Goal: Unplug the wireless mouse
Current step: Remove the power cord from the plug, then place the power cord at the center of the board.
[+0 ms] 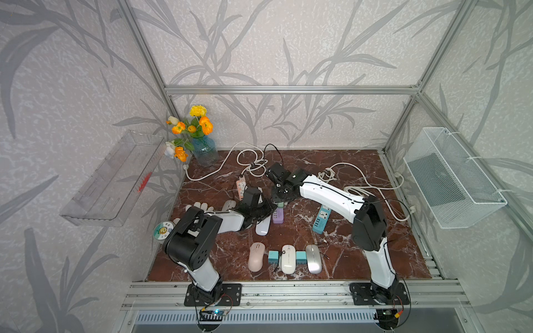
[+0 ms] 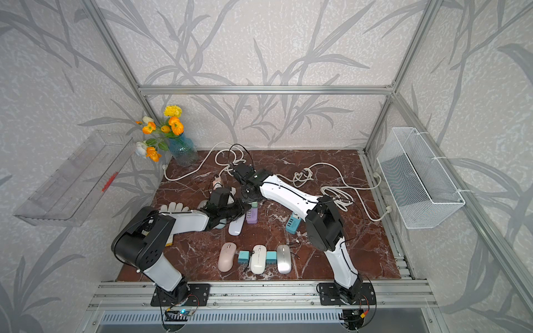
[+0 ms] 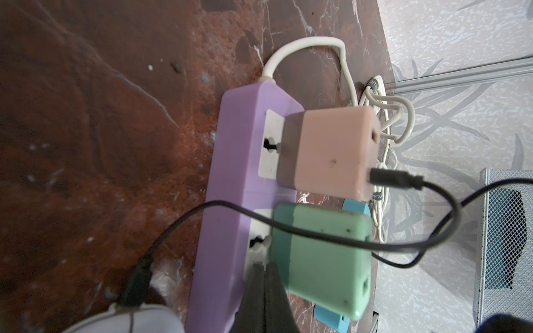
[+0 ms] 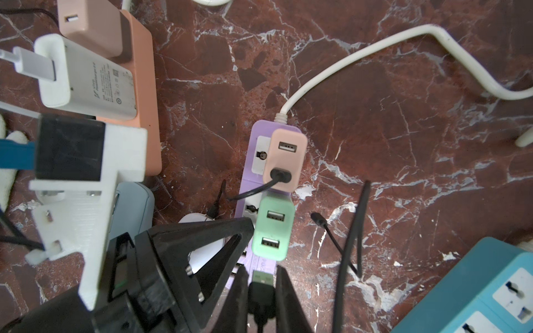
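Right wrist view: our right gripper (image 4: pixel 261 272) pinched a black plug (image 4: pixel 261 291), just beside the green charger (image 4: pixel 272 227). Our left gripper (image 3: pixel 264 268) was shut, empty. The white mouse (image 1: pixel 263 226) lay beside the purple strip (image 3: pixel 227 173).

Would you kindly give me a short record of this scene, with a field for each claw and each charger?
right claw: shut on a black plug, which is out of every port
left claw: shut, tips at the purple power strip
green charger: on the strip, both ports empty
pink charger: on the strip, one port holds a black cable, the other is empty
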`<state>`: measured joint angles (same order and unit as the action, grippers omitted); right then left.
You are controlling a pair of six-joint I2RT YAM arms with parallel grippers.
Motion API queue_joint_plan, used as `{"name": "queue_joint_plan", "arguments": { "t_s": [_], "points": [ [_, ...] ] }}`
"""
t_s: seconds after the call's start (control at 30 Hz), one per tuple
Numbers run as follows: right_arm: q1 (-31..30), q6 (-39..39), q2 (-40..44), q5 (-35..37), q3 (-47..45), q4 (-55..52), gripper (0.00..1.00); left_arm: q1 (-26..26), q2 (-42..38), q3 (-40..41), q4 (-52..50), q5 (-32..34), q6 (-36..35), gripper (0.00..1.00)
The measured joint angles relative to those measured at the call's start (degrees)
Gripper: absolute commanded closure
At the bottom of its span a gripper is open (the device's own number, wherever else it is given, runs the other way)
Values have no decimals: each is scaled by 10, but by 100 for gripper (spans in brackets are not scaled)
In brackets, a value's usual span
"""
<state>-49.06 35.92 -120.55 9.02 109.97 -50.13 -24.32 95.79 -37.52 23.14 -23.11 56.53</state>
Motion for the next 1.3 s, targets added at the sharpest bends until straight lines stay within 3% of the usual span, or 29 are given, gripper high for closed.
{"name": "queue_joint_plan", "arguments": {
  "t_s": [0.6,0.83,1.07,1.3],
  "points": [
    [0,-6,-5,1,-9,-4,83,0,0,0,0,0,-1,100],
    [0,-29,132,-13,-149,6,87,0,0,-19,-35,2,-20,100],
    [-3,-104,287,-154,-300,58,90,0,0,-29,-56,2,-34,100],
    [-7,-166,263,-306,-382,94,91,0,-1,-30,-59,2,-40,100]
  ]
}}
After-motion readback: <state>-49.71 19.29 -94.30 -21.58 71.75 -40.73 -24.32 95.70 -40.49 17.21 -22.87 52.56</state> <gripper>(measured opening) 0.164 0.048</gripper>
